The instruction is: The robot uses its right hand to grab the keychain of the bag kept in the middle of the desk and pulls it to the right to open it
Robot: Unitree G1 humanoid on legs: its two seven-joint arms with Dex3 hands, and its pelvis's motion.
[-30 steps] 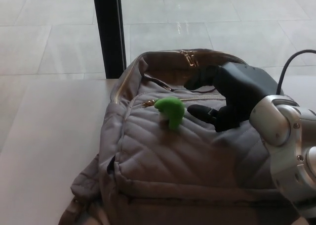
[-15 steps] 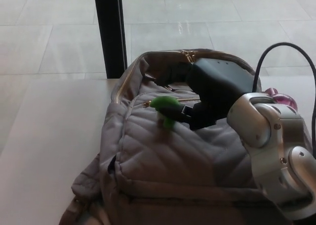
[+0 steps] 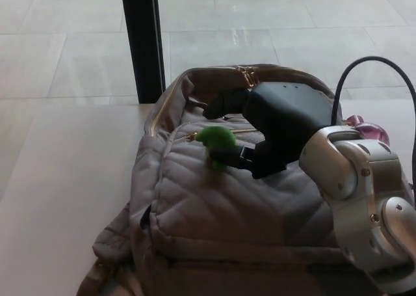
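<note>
A grey quilted backpack [image 3: 221, 211] lies in the middle of the beige desk [image 3: 58, 192]. A green keychain [image 3: 214, 138] hangs from the gold zip pull at the left end of its front pocket zip. My right hand [image 3: 266, 130] reaches in from the right and rests over the bag's upper part. One finger [image 3: 223, 105] arches above the keychain, and a lower one [image 3: 229, 157] lies against the keychain's bottom edge and hides part of it. The two are still well apart, so the hand is open around the keychain. My left hand does not show.
A black post [image 3: 140, 42] stands behind the desk at the bag's far left. A pink object [image 3: 369, 128] peeks out behind my right wrist. A black cable [image 3: 364, 68] loops over the forearm. Bare desk lies left of the bag.
My right hand has travelled left across the bag to the keychain, and its lower finger now touches the keychain, which has shifted slightly left and up.
</note>
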